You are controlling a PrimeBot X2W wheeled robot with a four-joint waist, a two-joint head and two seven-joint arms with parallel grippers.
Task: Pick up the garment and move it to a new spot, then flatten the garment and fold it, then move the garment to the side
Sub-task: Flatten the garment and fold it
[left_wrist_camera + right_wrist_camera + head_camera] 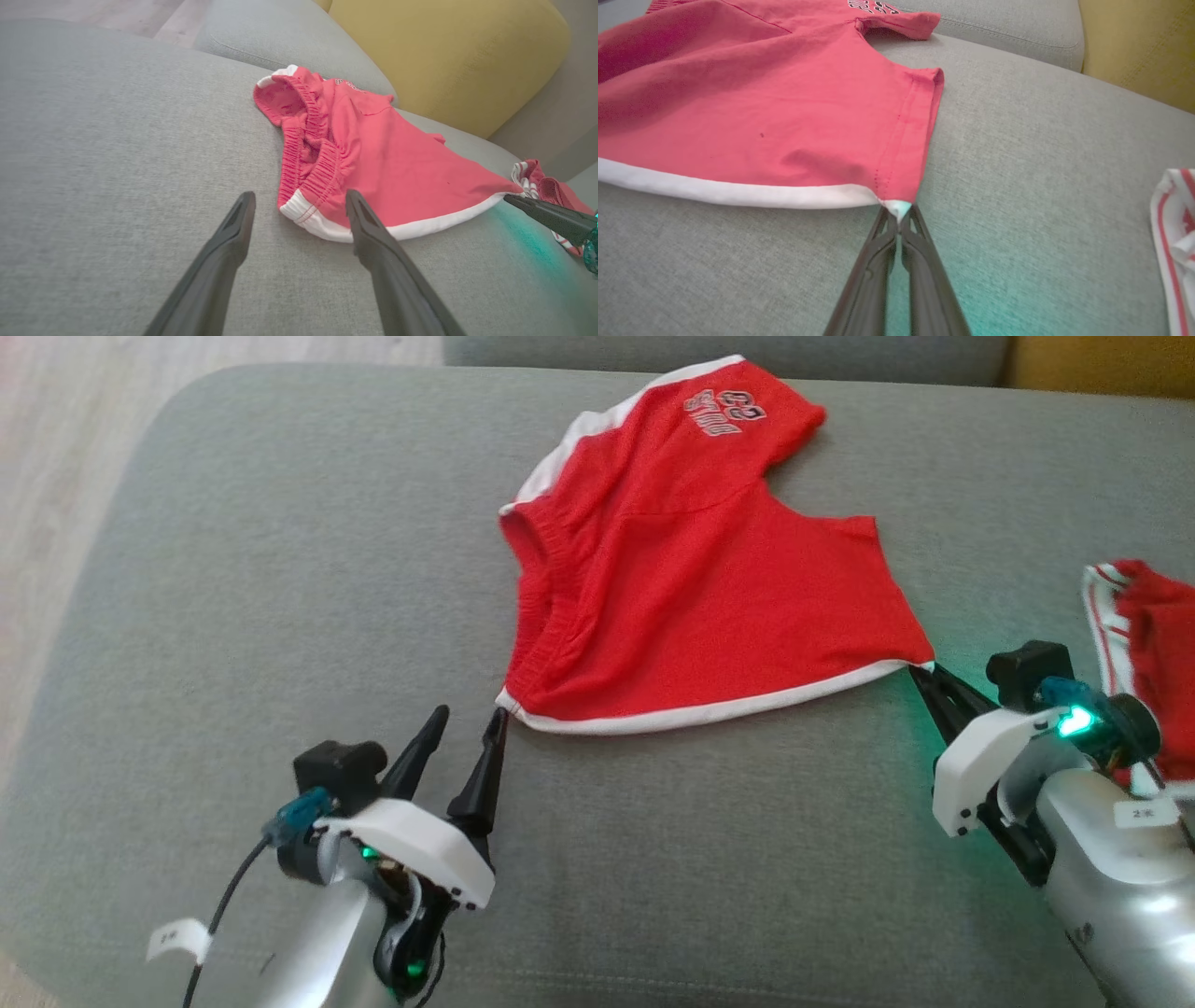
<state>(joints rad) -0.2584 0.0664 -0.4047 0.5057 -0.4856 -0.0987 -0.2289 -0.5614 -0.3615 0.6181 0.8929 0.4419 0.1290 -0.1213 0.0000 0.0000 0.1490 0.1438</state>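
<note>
While right wrist view shows my right gripper (899, 213) pinching the red shorts' (761, 93) white corner, head view shows my left gripper (469, 711) open beside them.

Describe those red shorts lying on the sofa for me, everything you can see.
The red shorts look like soft jersey cloth, with a white band along the near edge, a gathered elastic waist on the left and dark lettering on the far leg. They lie mostly flat on the grey sofa. The right gripper is shut on their near right corner; the left gripper stands open by the near left corner.
</note>
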